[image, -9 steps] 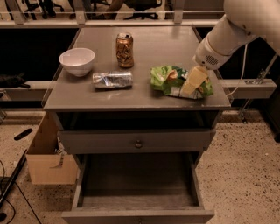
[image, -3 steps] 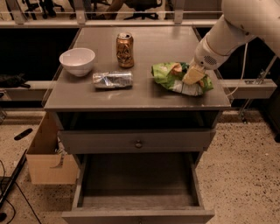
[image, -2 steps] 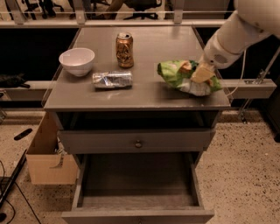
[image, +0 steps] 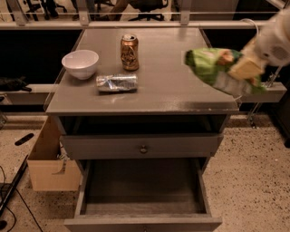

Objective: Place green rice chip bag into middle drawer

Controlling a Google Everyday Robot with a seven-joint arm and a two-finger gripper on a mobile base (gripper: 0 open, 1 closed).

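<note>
Camera view: the green rice chip bag [image: 213, 65] is clenched at its right end by the gripper [image: 246, 69], trailing left of it above the cabinet top [image: 158, 86]; the open middle drawer [image: 142, 190] lies below-left. Light, soft, slippery foil is judged best pinched at an end.

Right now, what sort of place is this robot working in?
Probably an office or lab: office chairs behind the grey drawer cabinet, a cardboard box and cables on speckled floor. The gripper holds the green rice chip bag above the cabinet's right edge.
</note>
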